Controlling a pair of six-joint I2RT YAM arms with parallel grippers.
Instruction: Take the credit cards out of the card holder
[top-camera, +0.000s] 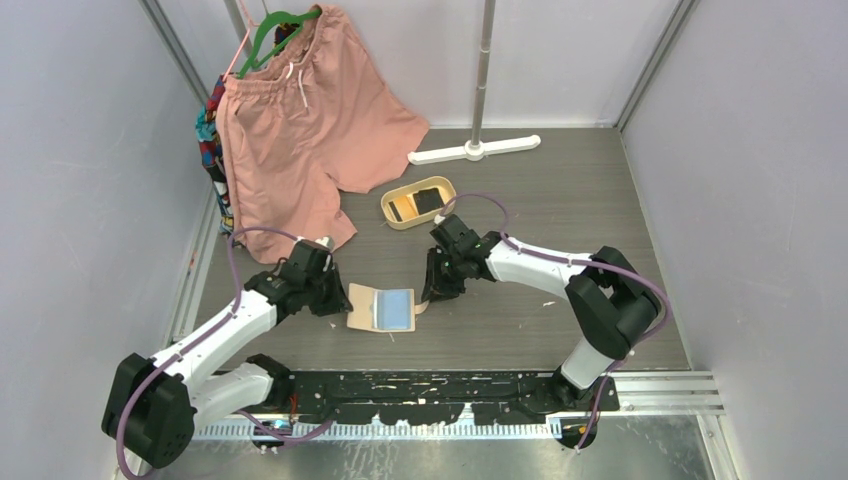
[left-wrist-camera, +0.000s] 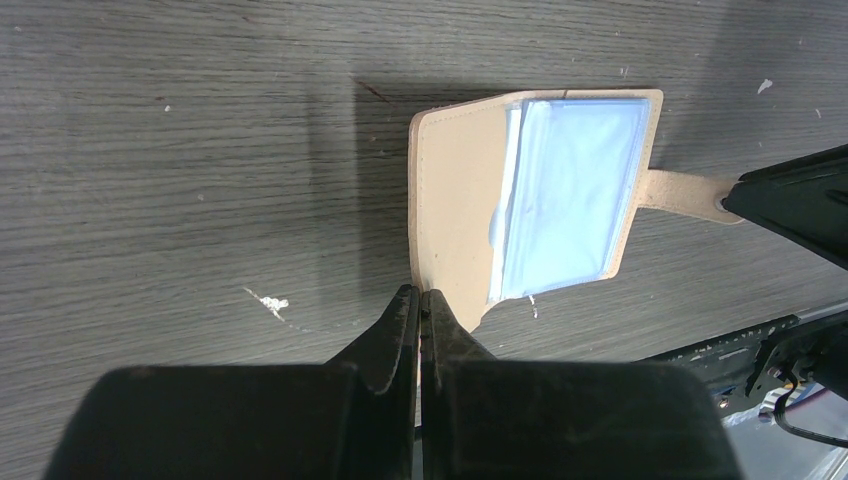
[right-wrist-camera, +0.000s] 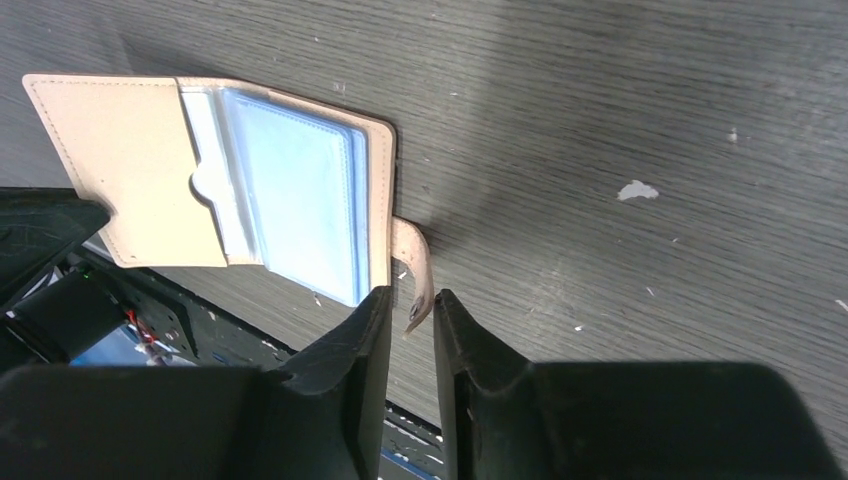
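Between the fingers of the right pincer, set narrowly apart, sits the tip of the snap tab; whether they actually clamp it I cannot tell from this angle. That tab belongs to the card holder, which lies open and flat on the worktop between the two arms, pale blue sleeves facing up. At its opposite corner the left pincer is closed to a slit, touching the beige cover's edge. Well beyond, an orange credit card with a dark stripe and a black one lie in an oval tan tray.
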